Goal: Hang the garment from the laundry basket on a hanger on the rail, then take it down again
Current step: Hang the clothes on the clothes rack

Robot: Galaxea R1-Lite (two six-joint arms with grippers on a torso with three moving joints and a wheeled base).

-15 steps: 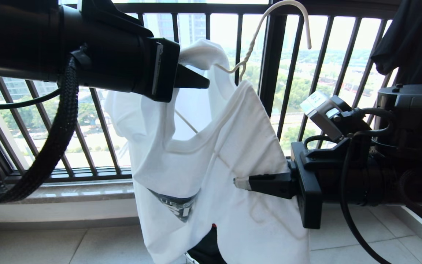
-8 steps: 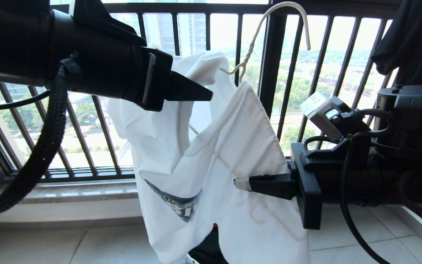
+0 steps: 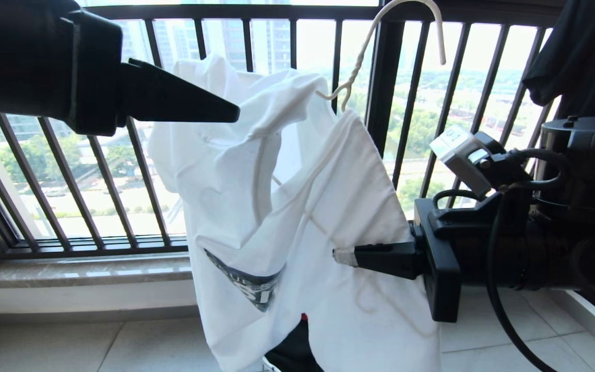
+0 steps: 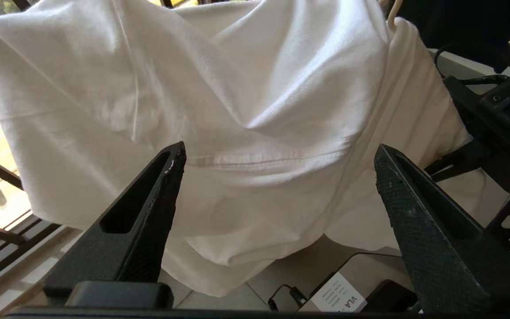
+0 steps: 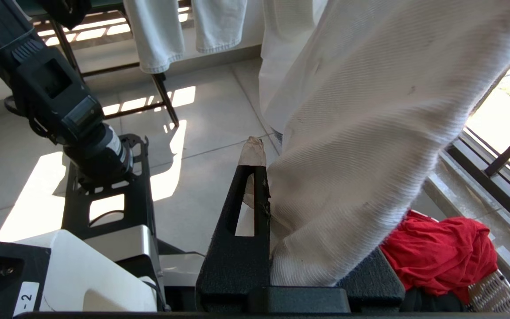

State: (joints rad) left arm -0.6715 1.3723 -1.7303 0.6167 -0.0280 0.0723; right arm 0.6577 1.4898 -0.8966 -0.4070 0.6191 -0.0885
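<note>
While its jaws stand wide apart and empty, the left gripper hovers at the upper left, just beside the shoulder of the white T-shirt. That shirt hangs mid-scene, draped unevenly over the cream wire hanger, whose hook rises in front of the balcony bars; no rail is in view. To the right, the right gripper is clamped on the shirt's right side, seemingly with the hanger's end inside. Light, limp cotton will likely sag and slide, so a fold near the collar or shoulder seam looks the safest hold.
</note>
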